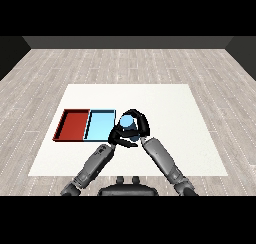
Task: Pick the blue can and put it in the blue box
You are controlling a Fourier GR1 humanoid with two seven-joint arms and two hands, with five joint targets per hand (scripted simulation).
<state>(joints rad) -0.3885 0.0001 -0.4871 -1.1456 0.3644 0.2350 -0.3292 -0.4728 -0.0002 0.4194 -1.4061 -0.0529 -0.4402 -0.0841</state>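
The right hand is curled round the blue can, just right of the light blue tray.

Grey plank floor (dark walls) — white table

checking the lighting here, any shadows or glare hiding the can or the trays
Head view: even, flat light, no glare on the table or trays. The can shows its top and parts of its side, partly hidden by the left hand's fingers and the right hand curled round it, not by shadow. Blue tray and red tray are plainly lit.
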